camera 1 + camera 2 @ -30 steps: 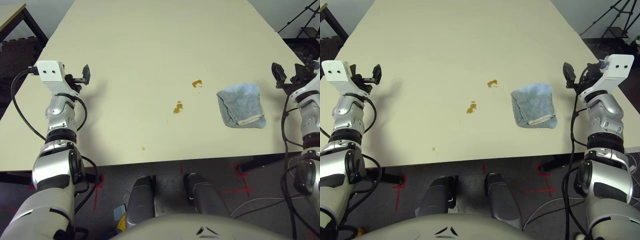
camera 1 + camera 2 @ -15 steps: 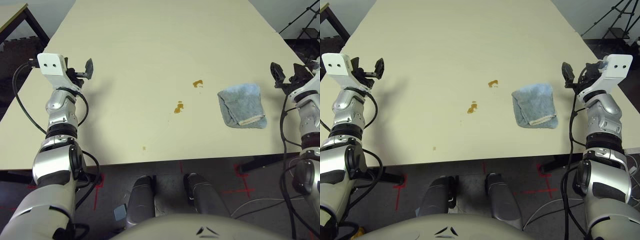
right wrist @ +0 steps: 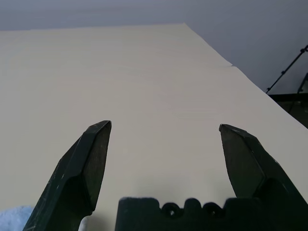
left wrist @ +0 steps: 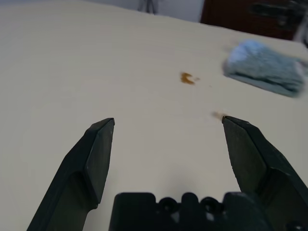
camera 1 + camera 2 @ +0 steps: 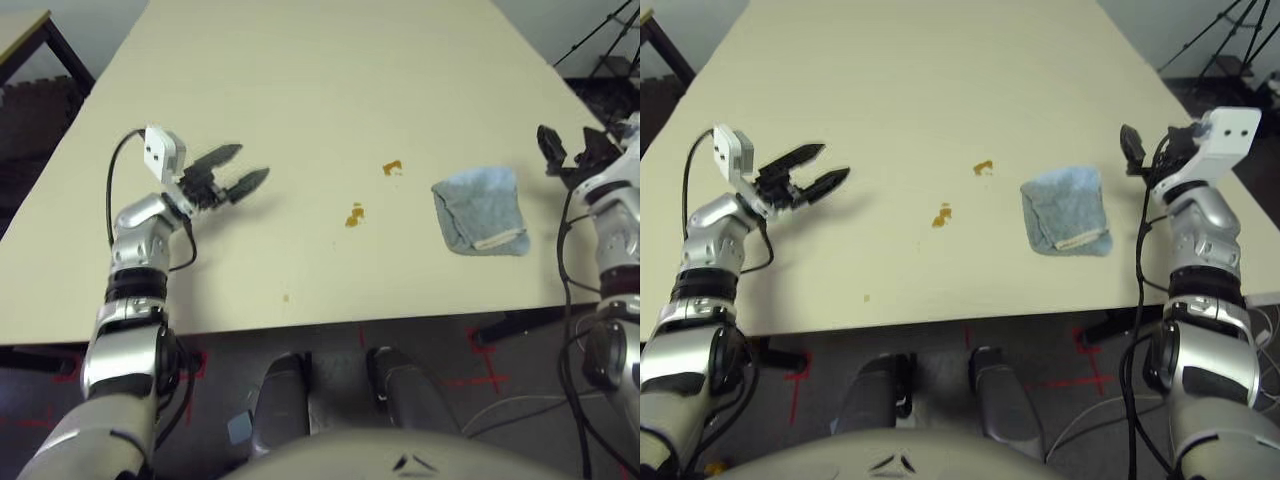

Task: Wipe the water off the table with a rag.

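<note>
Beside the rag (image 5: 483, 212), the right gripper (image 3: 166, 126) stands wide, likely for grasping it; the left gripper (image 4: 168, 119), also wide, hangs well left of it.

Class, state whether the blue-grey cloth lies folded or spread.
Folded: the light blue-grey terry rag shows stacked layers and a pale hem.

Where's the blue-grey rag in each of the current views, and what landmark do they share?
Left eye view: right of centre, on the table.
Right eye view: right of centre, the rag.
Left wrist view: upper right.
Right wrist view: lower left corner, only partly in frame.
Shared landmark: the table's pale top.
</note>
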Available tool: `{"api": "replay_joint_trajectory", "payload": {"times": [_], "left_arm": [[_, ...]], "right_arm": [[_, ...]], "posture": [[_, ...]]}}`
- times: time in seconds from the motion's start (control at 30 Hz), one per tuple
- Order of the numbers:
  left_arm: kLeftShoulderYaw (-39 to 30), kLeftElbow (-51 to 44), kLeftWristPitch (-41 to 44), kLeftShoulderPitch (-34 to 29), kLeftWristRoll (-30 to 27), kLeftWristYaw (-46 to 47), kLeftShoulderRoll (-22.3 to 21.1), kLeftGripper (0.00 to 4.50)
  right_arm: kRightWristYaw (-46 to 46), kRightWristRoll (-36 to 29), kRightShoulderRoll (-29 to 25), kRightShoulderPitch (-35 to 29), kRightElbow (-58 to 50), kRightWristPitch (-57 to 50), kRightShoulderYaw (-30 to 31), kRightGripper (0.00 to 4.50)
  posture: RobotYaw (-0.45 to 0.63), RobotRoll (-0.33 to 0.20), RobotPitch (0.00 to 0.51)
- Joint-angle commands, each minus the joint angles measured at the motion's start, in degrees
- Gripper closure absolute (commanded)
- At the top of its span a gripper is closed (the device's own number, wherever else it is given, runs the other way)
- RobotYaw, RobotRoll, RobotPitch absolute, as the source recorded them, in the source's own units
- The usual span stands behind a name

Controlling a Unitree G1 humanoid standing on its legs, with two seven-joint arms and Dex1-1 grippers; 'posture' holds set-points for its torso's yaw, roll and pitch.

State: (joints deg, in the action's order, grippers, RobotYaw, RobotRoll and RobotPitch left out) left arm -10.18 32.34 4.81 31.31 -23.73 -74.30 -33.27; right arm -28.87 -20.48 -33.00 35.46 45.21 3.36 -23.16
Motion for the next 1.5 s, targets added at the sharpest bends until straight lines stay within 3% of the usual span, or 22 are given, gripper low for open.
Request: {"api": "replay_joint_trajectory", "payload": {"times": [0.03, 0.33, 0.53, 1.33, 1.43, 1.5], "left_arm": [[1.32, -2.11, 0.75, -1.06, 0.05, -1.62, -0.67, 0.00], [1.96, -0.03, -2.54, 0.03, 1.49, -0.96, -0.28, 0.00], [2.09, 0.62, -3.44, 0.47, 1.54, -0.52, 0.44, 0.00], [1.91, 0.90, -3.77, 1.96, 1.32, -0.03, 0.57, 0.00], [1.92, 0.99, -3.83, 2.08, 1.30, 0.00, 0.67, 0.00], [1.97, 1.11, -3.87, 2.25, 1.33, 0.05, 0.77, 0.00]], "right_arm": [[-0.08, -0.60, -0.23, -1.36, -1.58, -3.12, -0.27, 0.03], [-9.29, -9.33, -3.67, -7.23, -16.47, -27.02, -0.04, 0.03], [-12.89, -9.84, -5.43, -11.92, -23.73, -35.92, 2.60, 0.03], [-13.34, -2.48, -0.53, -14.39, -22.47, -33.79, 9.75, 0.03], [-13.31, -1.81, -1.03, -14.53, -22.61, -34.45, 10.37, 0.61], [-14.16, -1.43, -1.69, -14.74, -23.04, -35.16, 11.22, 1.37]], "posture": [[-0.15, 0.000, 0.149], [-0.15, 0.000, 0.147], [-0.15, 0.000, 0.146], [-0.15, 0.000, 0.143], [-0.15, 0.000, 0.143], [-0.15, 0.000, 0.143]]}}
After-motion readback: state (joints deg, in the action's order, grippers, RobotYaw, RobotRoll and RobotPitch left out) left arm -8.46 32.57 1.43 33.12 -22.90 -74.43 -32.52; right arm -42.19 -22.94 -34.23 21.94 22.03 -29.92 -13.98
